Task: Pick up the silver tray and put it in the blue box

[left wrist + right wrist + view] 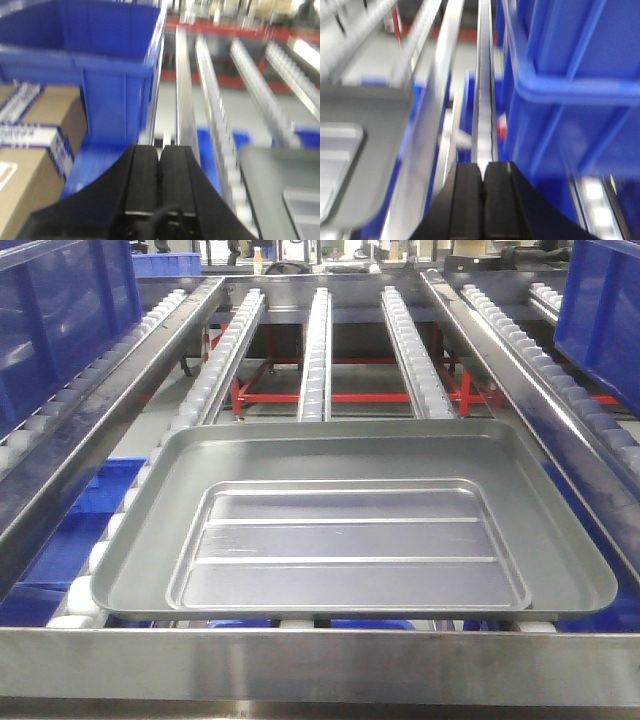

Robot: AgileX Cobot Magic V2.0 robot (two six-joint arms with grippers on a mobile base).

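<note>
The silver tray (340, 540) lies flat and empty on the roller rails at the near end of the middle lane. A blue box (60, 310) stands on the left lane and another blue crate (605, 310) on the right lane. Neither gripper shows in the front view. In the left wrist view, my left gripper (160, 150) is shut on nothing, left of the tray (280, 190) and below the blue box (100, 60). The right wrist view shows my right gripper (483, 167) shut and empty, between the tray (355, 150) and the right blue crate (570, 75).
Roller rails (318, 350) run away from me over a red frame (350, 397). A steel bar (320, 665) crosses the near edge in front of the tray. Cardboard boxes (35, 165) sit at the far left. Low blue bins (100, 490) lie under the rails.
</note>
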